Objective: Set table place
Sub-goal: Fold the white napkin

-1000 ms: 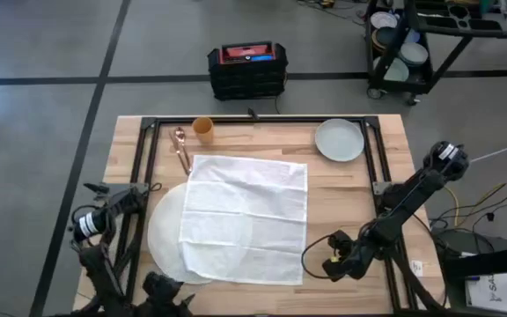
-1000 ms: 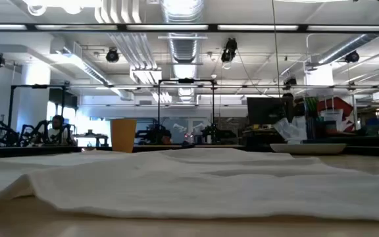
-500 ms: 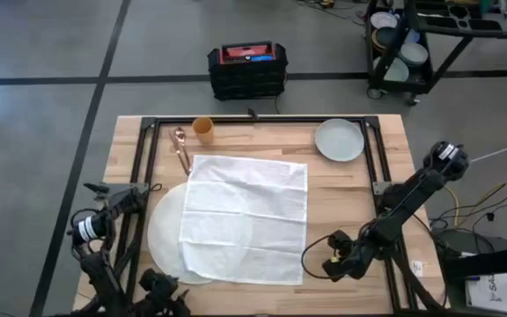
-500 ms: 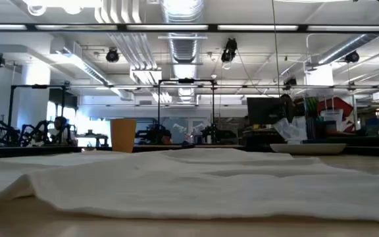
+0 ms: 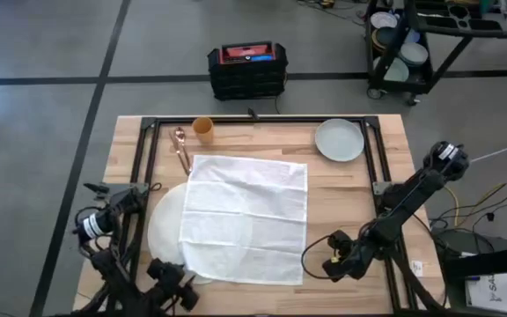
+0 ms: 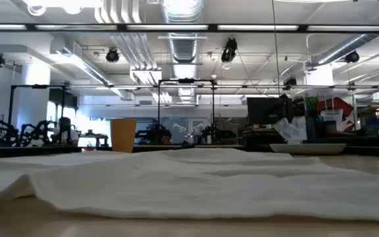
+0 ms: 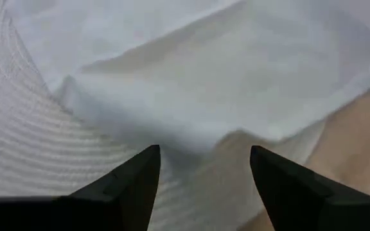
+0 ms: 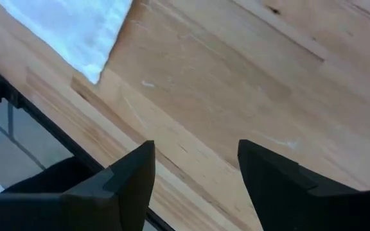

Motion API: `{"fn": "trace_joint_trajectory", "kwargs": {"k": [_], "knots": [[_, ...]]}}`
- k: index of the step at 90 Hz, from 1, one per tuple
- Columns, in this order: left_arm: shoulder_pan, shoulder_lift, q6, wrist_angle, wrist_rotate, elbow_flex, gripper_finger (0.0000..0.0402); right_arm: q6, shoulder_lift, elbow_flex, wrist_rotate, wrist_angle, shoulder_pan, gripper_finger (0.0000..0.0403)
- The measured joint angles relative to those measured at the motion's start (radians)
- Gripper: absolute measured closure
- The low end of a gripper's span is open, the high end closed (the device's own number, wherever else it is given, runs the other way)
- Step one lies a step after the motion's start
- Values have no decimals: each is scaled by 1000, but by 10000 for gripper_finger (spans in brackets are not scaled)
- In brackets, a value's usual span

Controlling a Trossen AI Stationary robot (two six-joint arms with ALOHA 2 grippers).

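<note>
Left wrist view: left gripper (image 7: 201, 168), fingers (image 7: 130, 183) apart, empty, at the near edge of the mat (image 5: 164, 231), just short of the cloth (image 5: 246, 216) overlapping it. Right gripper (image 8: 194, 170), fingers spread, empty, over bare surface (image 5: 341, 189) beyond the cloth's near right corner. Plate (image 5: 339, 139), cup (image 5: 202, 128), spoon (image 5: 181, 145): beyond the mat.

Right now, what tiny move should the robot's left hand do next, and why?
Probably ease the open left gripper forward and down onto the white cloth's near corner. That cloth lies over the round white mat, and the fingers are just short of its edge.
</note>
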Motion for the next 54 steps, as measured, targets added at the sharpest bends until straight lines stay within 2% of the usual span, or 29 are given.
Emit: {"fn": "trace_joint_trajectory", "kwargs": {"k": [16,22,30,40,54], "knots": [[19,0,-2,-8,-1,-18,175,3,0,0,0,-16,0,197],[20,-2,-3,-34,-4,-13,189,3,0,0,0,-15,0,197],[18,-16,1,-69,-2,-2,245,3,0,0,0,-16,0,197],[18,-49,18,-107,-2,5,369,3,0,0,0,-16,0,197],[20,-116,21,-118,17,5,399,4,0,0,45,-15,0,197]]}}
